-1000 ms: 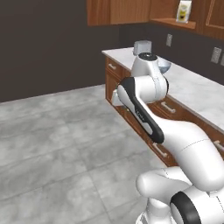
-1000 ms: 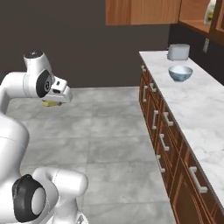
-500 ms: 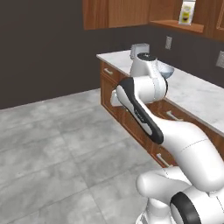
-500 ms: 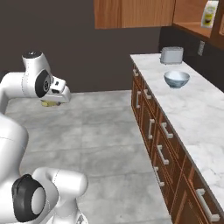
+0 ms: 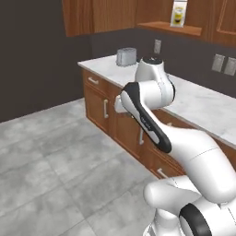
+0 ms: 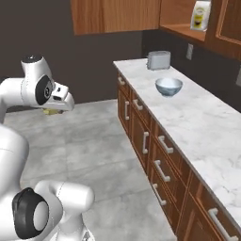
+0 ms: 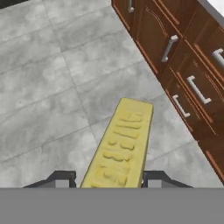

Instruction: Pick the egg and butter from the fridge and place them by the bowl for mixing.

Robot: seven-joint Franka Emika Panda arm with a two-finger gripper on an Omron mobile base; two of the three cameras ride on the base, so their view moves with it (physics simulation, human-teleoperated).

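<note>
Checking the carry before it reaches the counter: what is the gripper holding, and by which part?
The butter, held at its near end between the two fingers of the gripper.

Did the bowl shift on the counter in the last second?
No. The bowl keeps its spot just in front of the toaster; the camera moved, not the bowl.

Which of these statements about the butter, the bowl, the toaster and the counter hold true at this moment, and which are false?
1. The gripper holds the pale-yellow rectangular butter stick. True.
2. The round light blue-grey bowl sits on the floor. False: it stands on the white marble counter.
3. A grey metal toaster stands on the counter beyond the bowl. True.
4. The butter already lies beside the bowl. False: it is in the gripper, over the grey tiled floor.
</note>
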